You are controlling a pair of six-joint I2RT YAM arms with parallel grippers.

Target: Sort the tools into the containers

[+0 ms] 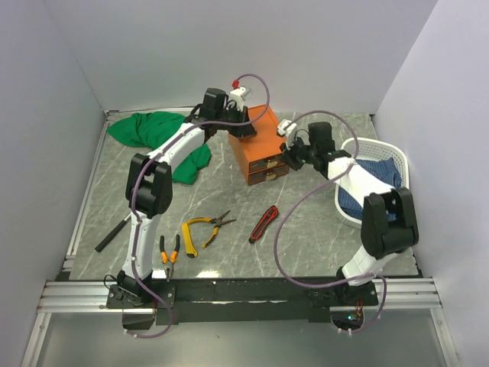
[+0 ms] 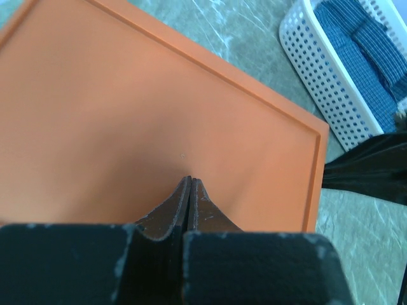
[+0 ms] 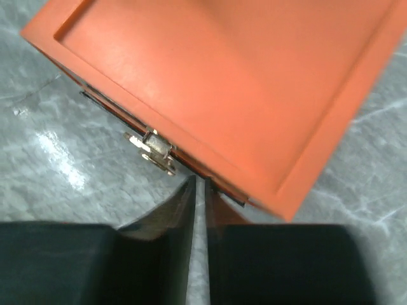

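**Tools loose on table, both hands at orange box**

Left hand hangs over the flat top of the orange box, toward its far left part. Its fingers are pressed together with nothing between them.

Right hand sits at the near right corner of the box, just off its edge. Its fingers are all but together, with only a thin slit showing, and they grip nothing. A small metal fitting shows on the box face just beside this hand.

The two drawers are stacked one above the other in the near face of the box.

All tools lie on the table on the near side of the box, apart from it:
- The red-black utility knife is straight out from the drawers.
- The yellow-handled pliers are to the near left.
- The orange-black pliers are further to the near left.
- A black-handled tool is furthest left; its head cannot be made out.

A green cloth lies left of the box. A white basket holding a blue cloth stands to the right.
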